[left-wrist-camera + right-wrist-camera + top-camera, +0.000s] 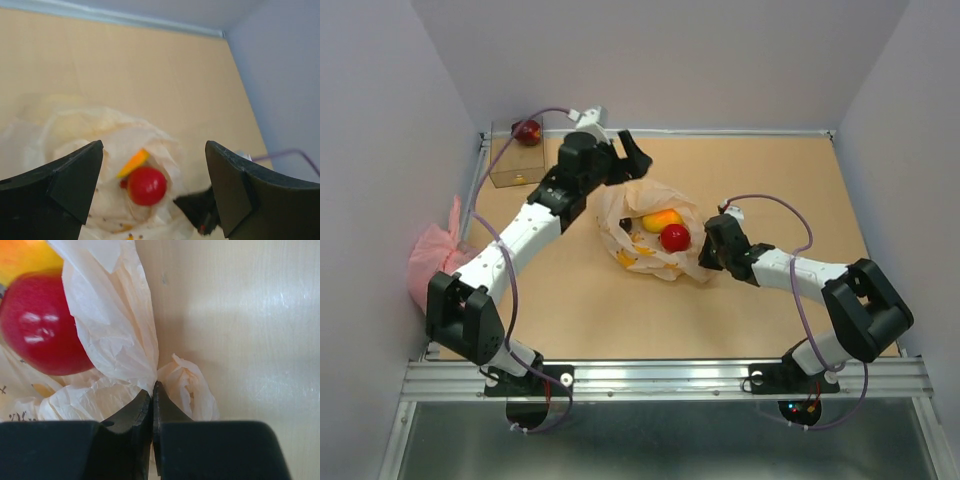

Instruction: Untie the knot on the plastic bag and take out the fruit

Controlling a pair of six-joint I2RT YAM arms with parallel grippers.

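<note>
Bag (620, 210) mid-table, mouth gaping, no knot visible, so probably untied. Right gripper (153, 390) pressed together on bag's right rim, likely anchoring it. Left gripper (628, 165) spread wide above far rim, poised over fruit (675, 238) inside. 1 red piece (527, 131) lies in box (505, 172).

1 overhead view, 2 close wrist views, all on the plastic bag (613, 214)

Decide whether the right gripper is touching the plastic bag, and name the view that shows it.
Touching. The right wrist view shows the right gripper shut, with a fold of the plastic bag pinched between its fingertips.
</note>
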